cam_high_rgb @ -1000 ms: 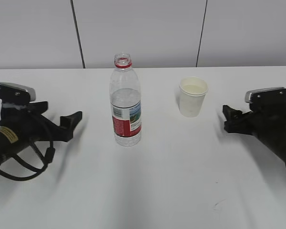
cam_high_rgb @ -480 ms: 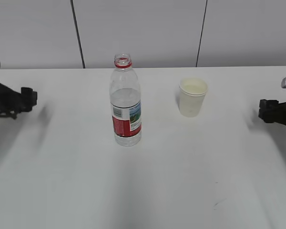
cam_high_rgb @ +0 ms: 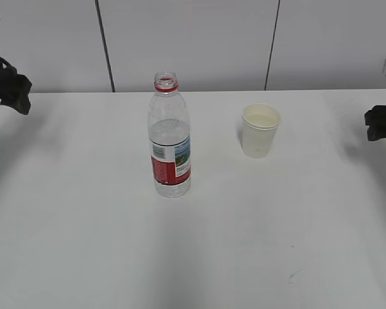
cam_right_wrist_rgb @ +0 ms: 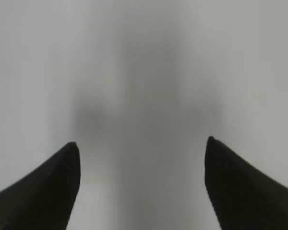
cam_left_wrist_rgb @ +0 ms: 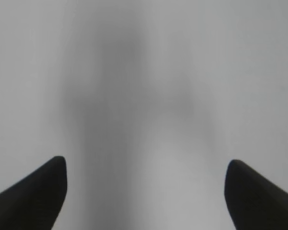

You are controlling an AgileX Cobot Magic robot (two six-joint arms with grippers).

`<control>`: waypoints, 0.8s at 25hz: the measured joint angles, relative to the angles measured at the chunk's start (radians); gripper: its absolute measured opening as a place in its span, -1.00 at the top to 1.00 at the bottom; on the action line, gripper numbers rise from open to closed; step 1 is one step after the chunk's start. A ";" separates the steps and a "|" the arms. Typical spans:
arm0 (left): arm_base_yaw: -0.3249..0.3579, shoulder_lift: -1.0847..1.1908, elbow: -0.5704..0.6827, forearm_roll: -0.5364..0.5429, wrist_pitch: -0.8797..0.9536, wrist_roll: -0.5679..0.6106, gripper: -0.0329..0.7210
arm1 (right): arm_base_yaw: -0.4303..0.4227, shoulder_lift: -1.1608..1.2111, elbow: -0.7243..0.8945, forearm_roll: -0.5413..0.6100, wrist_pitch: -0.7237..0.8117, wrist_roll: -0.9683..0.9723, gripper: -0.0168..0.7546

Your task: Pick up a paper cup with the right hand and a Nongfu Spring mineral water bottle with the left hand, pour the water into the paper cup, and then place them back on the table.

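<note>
The Nongfu Spring bottle (cam_high_rgb: 170,138) stands upright and uncapped on the white table (cam_high_rgb: 193,244), left of centre, with water in its lower part. The cream paper cup (cam_high_rgb: 260,131) stands upright to its right. My left gripper (cam_high_rgb: 16,93) is at the far left edge, raised, far from the bottle. My right gripper (cam_high_rgb: 377,122) is at the far right edge, well clear of the cup. In the left wrist view the left gripper (cam_left_wrist_rgb: 146,165) is open over blurred white surface. In the right wrist view the right gripper (cam_right_wrist_rgb: 142,148) is open and empty too.
A grey panelled wall (cam_high_rgb: 193,45) with dark vertical seams runs behind the table. A small dark scuff mark (cam_high_rgb: 294,277) lies on the table near the front right.
Both arms have pulled back outward and upward, away from the bottle and cup, to the edges of the exterior view. The bottle and cup have not moved.
</note>
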 joint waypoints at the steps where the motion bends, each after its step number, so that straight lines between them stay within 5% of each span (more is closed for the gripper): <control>1: 0.000 0.000 -0.037 0.001 0.063 0.000 -0.67 | 0.000 0.000 -0.051 0.005 0.089 0.000 -0.58; 11: 0.000 0.000 -0.221 0.004 0.513 0.003 -0.66 | 0.000 0.000 -0.298 0.136 0.681 -0.126 -0.58; 20: 0.000 -0.031 -0.222 -0.010 0.523 0.017 -0.66 | 0.000 0.002 -0.316 0.163 0.787 -0.210 -0.58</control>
